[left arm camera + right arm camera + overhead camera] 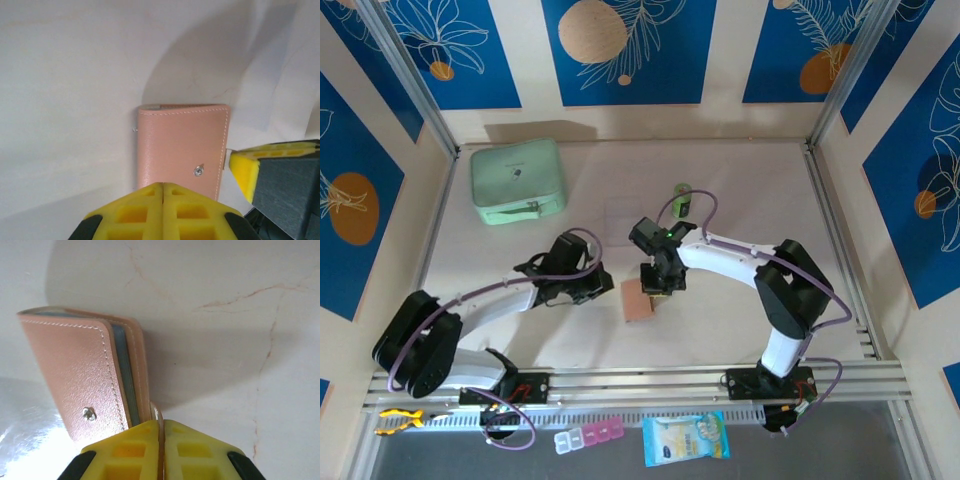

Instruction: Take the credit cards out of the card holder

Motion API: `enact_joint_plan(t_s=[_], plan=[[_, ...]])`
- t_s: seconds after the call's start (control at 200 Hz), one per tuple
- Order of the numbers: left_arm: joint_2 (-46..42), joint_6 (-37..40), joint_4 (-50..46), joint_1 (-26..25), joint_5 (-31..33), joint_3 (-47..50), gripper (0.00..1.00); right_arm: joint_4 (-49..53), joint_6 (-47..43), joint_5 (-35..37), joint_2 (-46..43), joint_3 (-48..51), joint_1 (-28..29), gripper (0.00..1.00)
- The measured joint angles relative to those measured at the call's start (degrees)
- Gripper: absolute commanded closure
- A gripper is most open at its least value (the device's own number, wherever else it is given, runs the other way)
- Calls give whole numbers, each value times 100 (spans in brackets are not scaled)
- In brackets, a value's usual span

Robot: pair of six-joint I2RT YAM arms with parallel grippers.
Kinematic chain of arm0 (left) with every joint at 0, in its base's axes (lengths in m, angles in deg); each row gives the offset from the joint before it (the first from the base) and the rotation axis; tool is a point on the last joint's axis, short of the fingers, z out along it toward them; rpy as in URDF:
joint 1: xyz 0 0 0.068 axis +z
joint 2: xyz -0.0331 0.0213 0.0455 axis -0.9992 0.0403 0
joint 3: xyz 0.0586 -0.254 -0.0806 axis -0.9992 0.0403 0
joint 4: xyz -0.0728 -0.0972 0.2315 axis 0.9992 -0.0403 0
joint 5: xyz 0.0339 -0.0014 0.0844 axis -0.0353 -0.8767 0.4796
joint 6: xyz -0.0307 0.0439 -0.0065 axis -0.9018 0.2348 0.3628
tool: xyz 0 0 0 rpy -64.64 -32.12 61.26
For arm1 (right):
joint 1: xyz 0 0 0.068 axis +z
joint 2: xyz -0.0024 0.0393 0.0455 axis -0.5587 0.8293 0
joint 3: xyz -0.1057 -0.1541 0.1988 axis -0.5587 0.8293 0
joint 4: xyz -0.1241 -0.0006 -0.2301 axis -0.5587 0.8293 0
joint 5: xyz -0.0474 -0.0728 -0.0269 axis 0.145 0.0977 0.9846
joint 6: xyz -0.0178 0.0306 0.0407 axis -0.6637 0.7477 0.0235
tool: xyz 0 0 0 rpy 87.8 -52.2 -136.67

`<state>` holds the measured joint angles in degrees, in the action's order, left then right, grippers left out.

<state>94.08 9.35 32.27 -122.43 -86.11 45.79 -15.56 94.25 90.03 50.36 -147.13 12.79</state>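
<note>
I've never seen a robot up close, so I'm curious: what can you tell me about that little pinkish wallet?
The wallet looks like pinkish-tan leather with pale stitching along its edges and a metal snap stud on the cover. It is folded nearly shut, with grey-blue pockets showing at the open edge. It rests on the table, and its closing tab is pinched by the right gripper.

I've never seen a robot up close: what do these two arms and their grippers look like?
The left arm and right arm have white links, black joints and looping purple cables. The left gripper and right gripper each have two yellow fingers with square cut-outs. A green light glows on the right arm.
</note>
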Motion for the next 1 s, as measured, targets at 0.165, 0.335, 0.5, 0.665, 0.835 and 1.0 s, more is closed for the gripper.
enact_joint_plan(t_s=[0.165, 0.335, 0.5, 0.665, 0.835, 1.0], plan=[[-208, 179, -181, 376, -72, 79, 96, 85, 2, -2, -52, -55, -2, 91], [-404, 354, -369, 726, -201, 164, 94, 111, 26, -4, -52, -240, 4, 91], [-660, 511, -544, 999, -337, 240, 94, 122, 90, -4, -50, -601, 83, 91], [-925, 634, -682, 1235, -446, 378, 92, 122, 153, -28, 103, -1086, 210, 91], [-1099, 754, -844, 1325, -503, 487, 91, 74, 103, -133, 472, -1550, 387, 91], [-1086, 837, -855, 1327, -608, 492, 90, 55, -61, -219, 516, -1661, 544, 91]])
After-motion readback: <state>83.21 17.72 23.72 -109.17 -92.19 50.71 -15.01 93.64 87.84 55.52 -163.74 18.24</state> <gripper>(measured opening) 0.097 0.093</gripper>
